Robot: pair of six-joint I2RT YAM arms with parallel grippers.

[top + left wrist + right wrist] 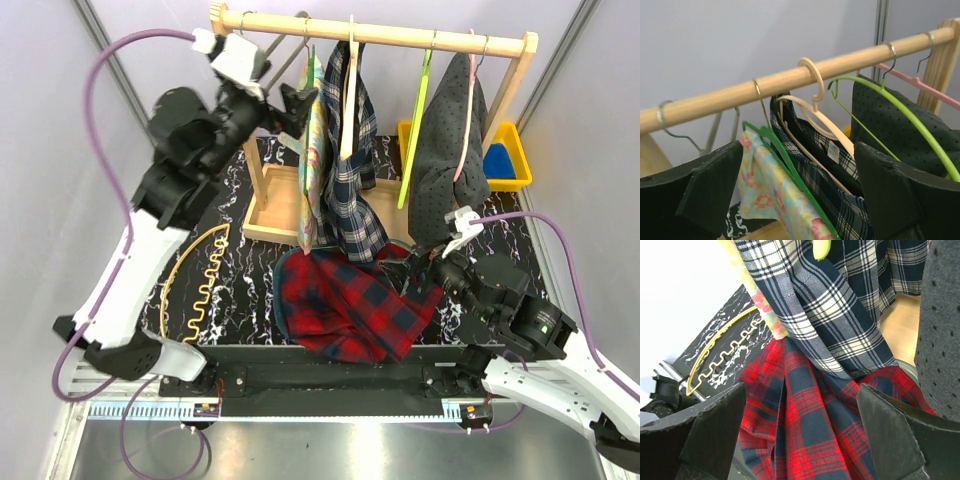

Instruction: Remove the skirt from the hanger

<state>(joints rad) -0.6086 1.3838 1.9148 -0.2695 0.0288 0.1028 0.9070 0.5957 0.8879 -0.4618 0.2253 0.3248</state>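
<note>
A red and navy plaid skirt [345, 305] [815, 425] lies crumpled in a round basket on the black marbled table in front of the rack. A yellow wavy hanger [200, 275] [720, 360] lies bare on the table to its left. My right gripper [410, 265] [800, 435] hovers open just above the skirt's right side, holding nothing. My left gripper [290, 110] [800, 200] is raised at the rack's left end, open. Between its fingers show a green hanger [785, 160] and the floral garment [765, 190] on it, untouched.
The wooden rod [400, 35] [790, 80] carries a navy plaid garment [350, 180] on a cream hanger [825, 120], a bare lime hanger [415, 130], a dark dotted garment [450, 140] and an empty wire hanger [690, 140]. A yellow bin [510, 160] stands back right.
</note>
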